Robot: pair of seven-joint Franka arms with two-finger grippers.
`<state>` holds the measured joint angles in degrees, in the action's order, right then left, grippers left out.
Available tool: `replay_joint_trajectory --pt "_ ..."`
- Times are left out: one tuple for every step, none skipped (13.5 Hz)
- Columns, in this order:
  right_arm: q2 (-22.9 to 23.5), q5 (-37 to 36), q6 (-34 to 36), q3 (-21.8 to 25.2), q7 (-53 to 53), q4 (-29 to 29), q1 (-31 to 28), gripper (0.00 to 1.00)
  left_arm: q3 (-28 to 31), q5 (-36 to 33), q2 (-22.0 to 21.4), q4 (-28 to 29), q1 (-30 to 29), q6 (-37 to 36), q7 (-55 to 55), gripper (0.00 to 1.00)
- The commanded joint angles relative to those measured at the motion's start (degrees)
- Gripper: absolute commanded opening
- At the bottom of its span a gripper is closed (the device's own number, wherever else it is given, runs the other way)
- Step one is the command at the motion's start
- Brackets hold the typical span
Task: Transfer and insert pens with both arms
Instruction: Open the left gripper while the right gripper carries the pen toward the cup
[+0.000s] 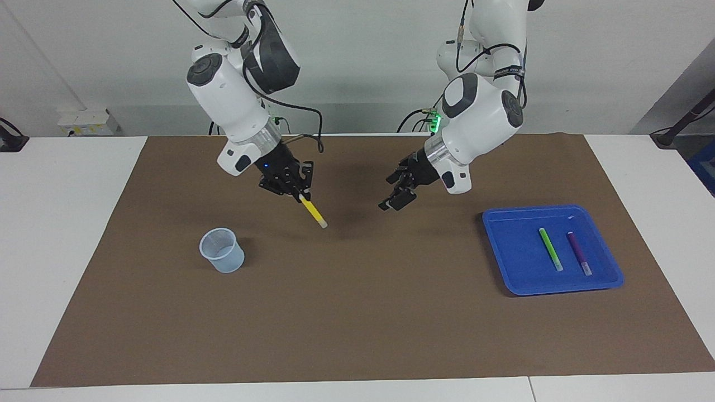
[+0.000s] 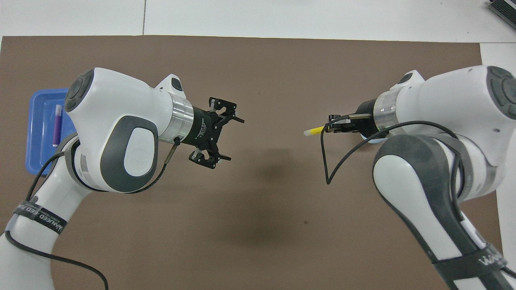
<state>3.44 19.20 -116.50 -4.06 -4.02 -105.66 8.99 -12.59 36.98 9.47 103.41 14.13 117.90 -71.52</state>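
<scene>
Brown mat (image 1: 357, 312); left arm (image 2: 40, 217) strap reads "WANJEED".

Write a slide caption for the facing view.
Right gripper holds the slim yellow marker pen above the brown mat; left gripper hangs open beside it.

**Glossy plastics over a matt brown mat**

The two white glossy-shelled robot arms (image 1: 240, 109) are catching the room light. The flat brown mat (image 1: 357, 312) is looking matt and cloth-like. The blue plastic tray (image 1: 505, 279) is gleaming, and the translucent plastic cup (image 1: 222, 251) is showing a smooth sheen.
</scene>
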Motion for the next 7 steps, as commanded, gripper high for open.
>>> replay_joint_trajectory --pt "-0.9 -5.7 4.7 -0.5 7.0 1.4 -4.2 0.0 0.9 -2.2 -1.8 1.3 0.0 -3.5 6.4 1.0" --pt "-1.0 -8.4 5.7 -0.6 10.3 1.9 -5.4 0.0 0.9 -6.4 -1.9 0.7 -0.2 -3.7 12.5 1.0" --pt "-1.1 -10.1 6.5 -0.6 13.6 2.1 -6.6 0.0 0.9 -8.7 -2.2 0.8 -0.8 -4.1 17.9 1.0" --pt "-1.1 -11.0 7.2 -0.6 16.0 2.1 -8.0 0.0 1.0 -9.7 -2.3 0.9 -0.8 -4.5 19.7 1.0" --pt "-1.1 -12.1 7.3 -0.6 17.8 2.2 -9.0 0.0 1.1 -11.6 -2.3 0.9 -0.8 -5.1 20.2 1.0" --pt "-1.1 -13.9 7.2 -0.6 19.6 2.1 -9.6 0.0 1.1 -16.8 -2.2 0.9 -0.6 -5.1 20.5 1.0" --pt "-1.1 -16.2 6.7 -0.6 20.8 2.1 -9.8 0.0 1.0 -22.6 -2.2 0.9 0.0 -5.0 22.0 1.0"
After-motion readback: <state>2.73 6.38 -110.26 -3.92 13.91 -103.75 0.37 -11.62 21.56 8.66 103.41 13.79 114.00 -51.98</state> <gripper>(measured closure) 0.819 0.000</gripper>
